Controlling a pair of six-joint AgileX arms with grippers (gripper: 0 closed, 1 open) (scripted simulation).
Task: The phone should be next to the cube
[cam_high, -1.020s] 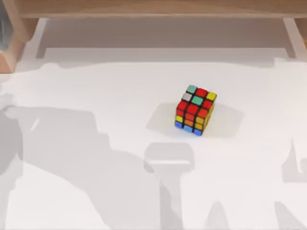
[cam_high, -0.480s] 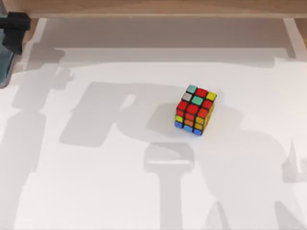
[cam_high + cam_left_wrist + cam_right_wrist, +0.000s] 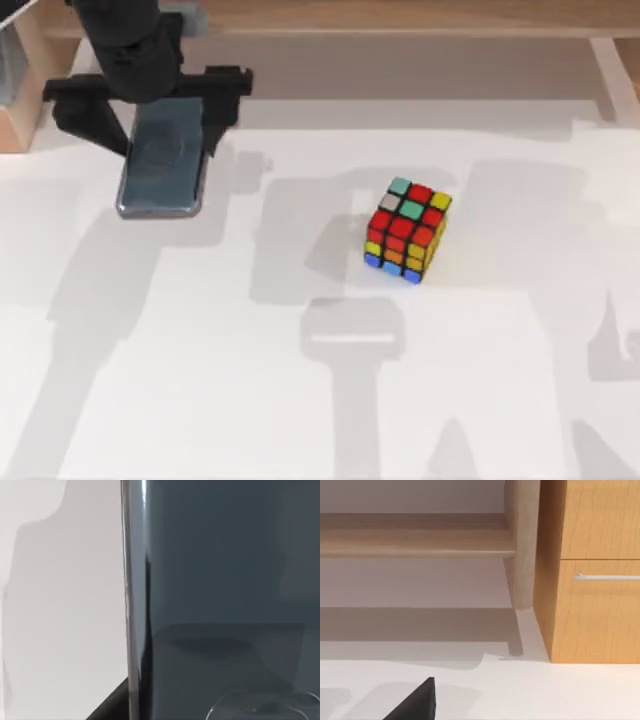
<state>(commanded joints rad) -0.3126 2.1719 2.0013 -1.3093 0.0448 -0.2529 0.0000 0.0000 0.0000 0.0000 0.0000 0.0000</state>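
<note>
Top view: the left gripper [image 3: 142,100] has swung in from the far-left edge, fingers clamped on the phone [image 3: 162,165], now over the surface, well apart from the cube [image 3: 407,230]; carrying continues.

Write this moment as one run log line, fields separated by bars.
left hand: holds phone, table's far left | cube: right of centre, apart from phone | task: unfinished

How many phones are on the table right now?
1. The phone is at the table's far left, held in the left pincer, well apart from the cube right of centre.
</note>
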